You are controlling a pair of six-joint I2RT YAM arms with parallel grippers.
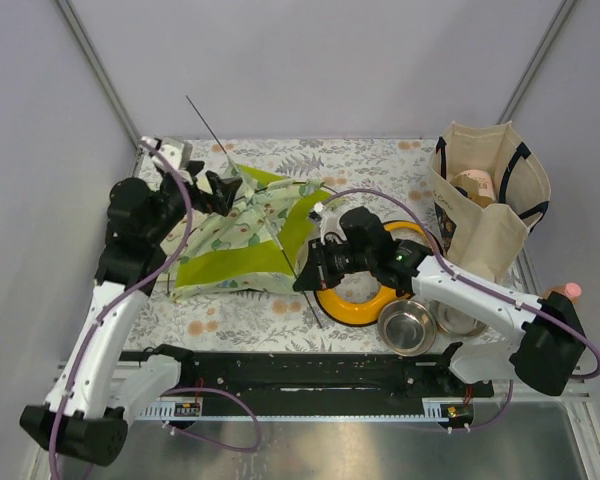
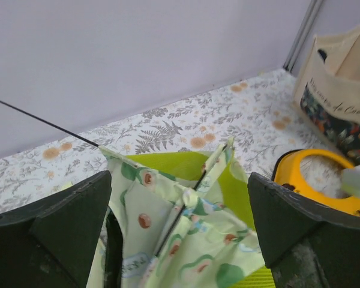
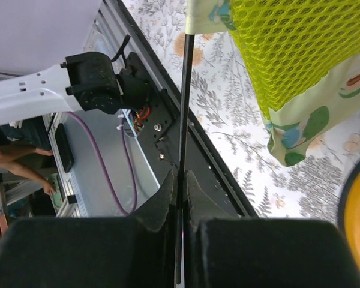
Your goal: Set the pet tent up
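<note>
Pinching: right gripper (image 3: 180,180) clamps black pole (image 3: 185,90), which runs to frame top toward pet tent (image 1: 245,240).
Left gripper (image 2: 180,204): wide apart, tent's peak between fingers.

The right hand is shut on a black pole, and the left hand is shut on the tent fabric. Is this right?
The left hand is open, not shut, over the pet tent; the left wrist view shows it. The rest is right.

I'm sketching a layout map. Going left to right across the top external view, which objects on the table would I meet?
pet tent → orange feeder → tote bag
</note>
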